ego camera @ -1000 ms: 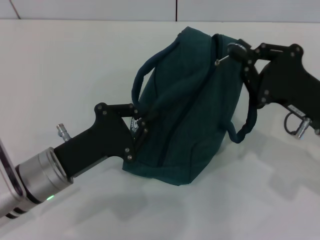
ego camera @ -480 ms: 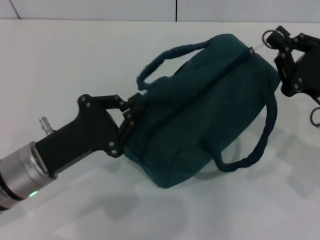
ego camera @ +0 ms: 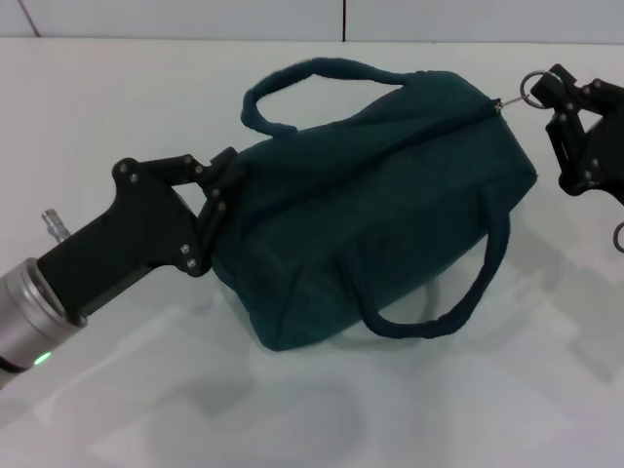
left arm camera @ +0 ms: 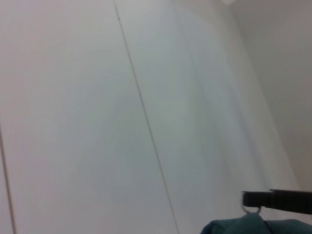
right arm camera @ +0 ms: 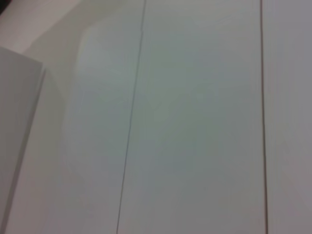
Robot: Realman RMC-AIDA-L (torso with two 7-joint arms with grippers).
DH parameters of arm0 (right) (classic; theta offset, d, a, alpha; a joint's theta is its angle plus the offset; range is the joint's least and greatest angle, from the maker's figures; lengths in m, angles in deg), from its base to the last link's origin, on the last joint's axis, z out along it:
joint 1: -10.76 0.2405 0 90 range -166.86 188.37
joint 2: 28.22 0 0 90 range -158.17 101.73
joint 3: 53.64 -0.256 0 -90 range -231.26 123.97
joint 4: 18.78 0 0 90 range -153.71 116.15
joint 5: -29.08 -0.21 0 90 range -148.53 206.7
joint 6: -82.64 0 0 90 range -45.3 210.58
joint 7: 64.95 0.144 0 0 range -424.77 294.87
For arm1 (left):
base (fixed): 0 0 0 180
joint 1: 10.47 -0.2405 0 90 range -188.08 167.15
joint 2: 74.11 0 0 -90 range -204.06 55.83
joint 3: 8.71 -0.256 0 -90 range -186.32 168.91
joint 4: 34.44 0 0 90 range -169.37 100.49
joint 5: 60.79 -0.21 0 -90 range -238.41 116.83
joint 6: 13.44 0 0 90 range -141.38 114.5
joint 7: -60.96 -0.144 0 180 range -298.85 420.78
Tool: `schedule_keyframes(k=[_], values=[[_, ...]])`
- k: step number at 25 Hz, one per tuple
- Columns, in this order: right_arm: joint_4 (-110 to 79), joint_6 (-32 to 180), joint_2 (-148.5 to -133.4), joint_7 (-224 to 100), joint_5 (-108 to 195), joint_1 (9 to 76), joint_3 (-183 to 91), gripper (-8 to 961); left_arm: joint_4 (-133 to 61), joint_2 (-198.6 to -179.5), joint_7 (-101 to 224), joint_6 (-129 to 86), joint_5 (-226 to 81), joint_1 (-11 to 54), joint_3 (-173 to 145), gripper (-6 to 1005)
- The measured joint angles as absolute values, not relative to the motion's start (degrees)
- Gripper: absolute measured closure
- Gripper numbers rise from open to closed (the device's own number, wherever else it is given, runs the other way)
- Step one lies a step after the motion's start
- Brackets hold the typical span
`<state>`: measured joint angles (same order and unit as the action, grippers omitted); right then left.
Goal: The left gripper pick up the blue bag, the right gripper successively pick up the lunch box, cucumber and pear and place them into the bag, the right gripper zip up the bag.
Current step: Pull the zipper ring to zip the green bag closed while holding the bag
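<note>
A dark teal bag (ego camera: 380, 210), soft and bulging, sits upright on the white table (ego camera: 117, 107), zipped closed. The left gripper (ego camera: 216, 200) pinches fabric at one end. The right gripper (ego camera: 556, 102) clamps the zipper pull ring (ego camera: 534, 90) opposite. It likely sags when lifted; its handles (ego camera: 429, 317) offer firmer holds.

The left arm reaches in from the lower left, its silver wrist collar low and its black body angled up and to the right. Its left claw (ego camera: 222, 185) is clamped on the end of the blue bag (ego camera: 380, 210). The right claw (ego camera: 558, 97) sits at the right edge, pinching the zipper ring (ego camera: 533, 88).
</note>
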<state>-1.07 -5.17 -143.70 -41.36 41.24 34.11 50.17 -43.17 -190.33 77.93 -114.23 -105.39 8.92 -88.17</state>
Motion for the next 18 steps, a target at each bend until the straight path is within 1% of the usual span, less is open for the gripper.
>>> schedule_keyframes(k=[12,17,18], values=[[-2.1,-0.7,-143.72,-38.1,41.6,35.2,50.0,859,-43.3,-190.11,78.7,-113.2,-105.1,10.1,-88.1,944],[-2.0,-0.7,-143.71,-37.7,41.2,34.6,48.7,840,-43.3,-190.3,78.7,-112.1,-105.3,10.5,-88.1,944],[-2.1,-0.7,-143.73,-37.7,41.1,34.4,48.4,794,-43.4,-190.37,78.7,-111.9,-105.3,10.5,-88.1,944]])
